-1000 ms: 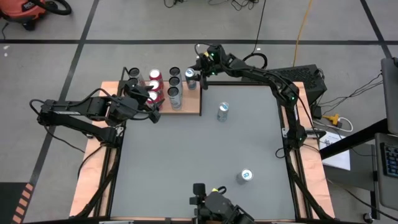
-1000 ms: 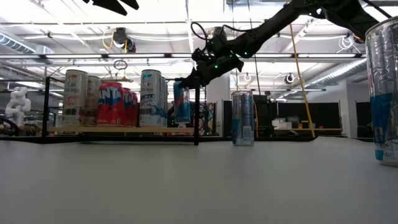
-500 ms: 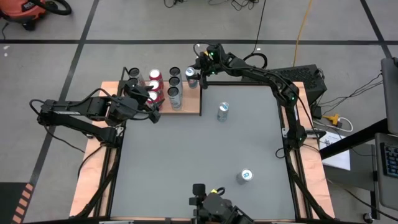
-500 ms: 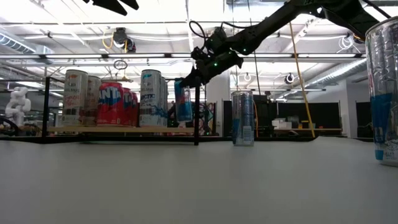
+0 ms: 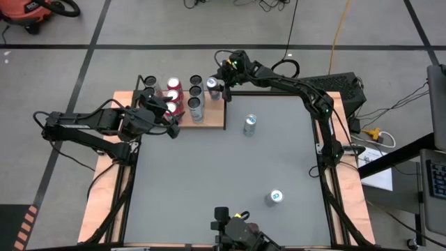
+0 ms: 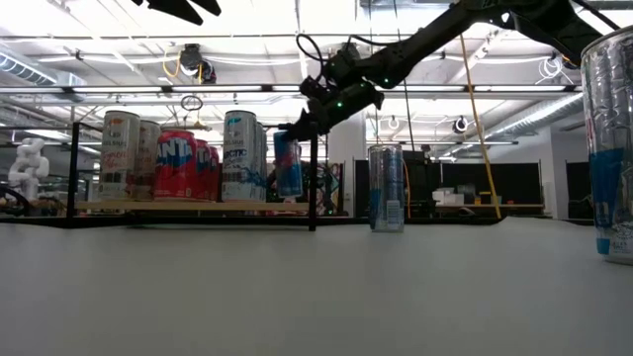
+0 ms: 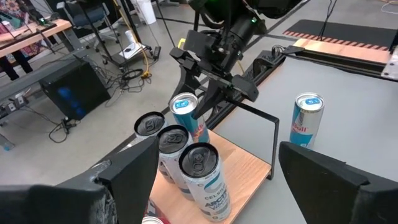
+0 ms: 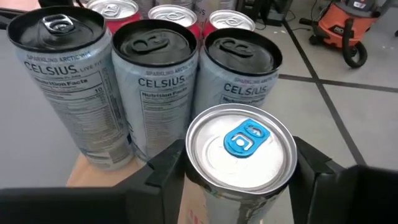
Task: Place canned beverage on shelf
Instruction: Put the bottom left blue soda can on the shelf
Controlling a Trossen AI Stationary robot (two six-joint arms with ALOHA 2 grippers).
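While the right tool (image 5: 218,84) reaches over the far corner of the shelf (image 5: 212,120), its two dark fingers (image 8: 163,167) stand on either side of a blue-tabbed can (image 8: 241,144), and the low view shows that can (image 6: 288,164) upright at the shelf's right end, just beside the black corner post (image 6: 314,183). Whether the can's base rests on the shelf board or hangs slightly above it cannot be told. The fingers pinch the can near its top, as the left wrist view shows (image 7: 185,107).

On the shelf beside the held can stand three pale Celsius cans (image 8: 155,87), close together and upright, and beyond them stand red cans (image 6: 178,165), then more pale cans at the shelf's other end. The left tool (image 5: 173,120) hovers at the front edge of the shelf near the red cans, its fingers spread wide with nothing between them.

Off the shelf, a slim blue-and-silver can (image 5: 249,125) stands on the grey worktop (image 5: 209,181) just past the shelf's corner, and another can (image 5: 276,198) stands well apart from the shelf, toward the near right part of the worktop.
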